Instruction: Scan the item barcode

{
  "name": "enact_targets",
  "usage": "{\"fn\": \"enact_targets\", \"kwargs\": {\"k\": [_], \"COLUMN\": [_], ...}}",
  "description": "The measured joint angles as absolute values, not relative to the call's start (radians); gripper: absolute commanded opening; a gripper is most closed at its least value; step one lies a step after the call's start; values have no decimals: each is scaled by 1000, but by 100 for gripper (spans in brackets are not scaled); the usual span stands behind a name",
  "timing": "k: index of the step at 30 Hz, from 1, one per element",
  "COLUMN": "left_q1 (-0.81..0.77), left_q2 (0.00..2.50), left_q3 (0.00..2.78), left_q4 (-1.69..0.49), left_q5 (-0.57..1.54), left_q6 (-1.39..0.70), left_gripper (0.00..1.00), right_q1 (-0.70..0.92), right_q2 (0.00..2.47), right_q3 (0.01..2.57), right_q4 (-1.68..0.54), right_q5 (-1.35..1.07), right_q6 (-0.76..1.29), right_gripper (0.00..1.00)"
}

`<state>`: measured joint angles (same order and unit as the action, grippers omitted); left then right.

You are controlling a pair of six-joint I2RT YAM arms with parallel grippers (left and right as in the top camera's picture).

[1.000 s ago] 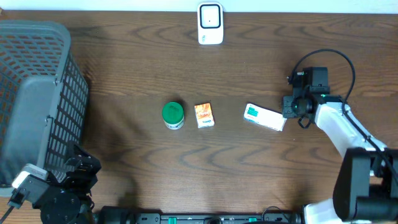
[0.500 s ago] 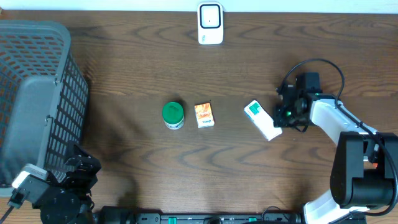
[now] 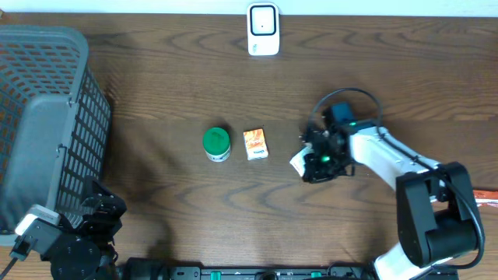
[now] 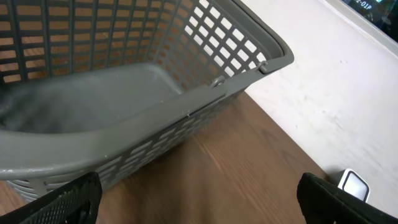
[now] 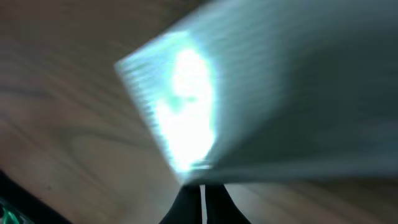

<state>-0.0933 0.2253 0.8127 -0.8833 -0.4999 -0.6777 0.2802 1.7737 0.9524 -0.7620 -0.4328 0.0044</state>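
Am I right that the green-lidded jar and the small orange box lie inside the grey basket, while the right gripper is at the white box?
Not quite: the overhead view shows the green-lidded jar and the small orange box out on the table, well clear of the grey basket. The right gripper is indeed at the white box.

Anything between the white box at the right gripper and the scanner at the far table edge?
Nothing visible. In the overhead view the table between the white box and the scanner is bare wood. The orange box and the green-lidded jar sit to the left of that line.
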Motion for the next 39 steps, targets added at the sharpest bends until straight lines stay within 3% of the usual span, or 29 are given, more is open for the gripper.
{"fn": "enact_targets", "kwargs": {"k": [8, 11, 17, 19, 20, 21, 22, 28, 35, 38, 39], "left_q1": [-93, -93, -93, -93, -93, -93, -93, -93, -93, -93, -93], "left_q2": [225, 225, 225, 225, 225, 225, 225, 225, 225, 225, 225], "left_q3": [813, 813, 813, 813, 813, 813, 813, 813, 813, 813, 813], "left_q4": [-883, -883, -883, -883, -883, -884, -884, -884, -883, -883, -883], "left_q5": [-500, -500, -500, -500, -500, -500, -500, -500, -500, -500, -500], "left_q6": [-677, -677, -677, -677, -677, -677, -678, -677, -677, -677, -677], "left_gripper": [98, 98, 98, 98, 98, 98, 98, 98, 98, 98, 98], "right_q1": [313, 313, 313, 313, 313, 313, 313, 313, 313, 313, 313], "right_q2": [1774, 1774, 1773, 1767, 1763, 1751, 1736, 1568, 1432, 1432, 1432], "right_q3": [952, 952, 952, 952, 952, 952, 952, 953, 953, 953, 953], "right_q4": [-651, -559, -376, -358, -360, -377, -393, -516, -634, -643, -641], "right_q5": [-452, -457, -533, -592, -609, -626, -638, -655, -484, -405, -384], "right_q6": [67, 77, 93, 97, 96, 99, 93, -58, -333, -389, -393], "right_gripper": [2, 7, 1, 18, 40, 87, 99, 99, 99, 66, 80]}}
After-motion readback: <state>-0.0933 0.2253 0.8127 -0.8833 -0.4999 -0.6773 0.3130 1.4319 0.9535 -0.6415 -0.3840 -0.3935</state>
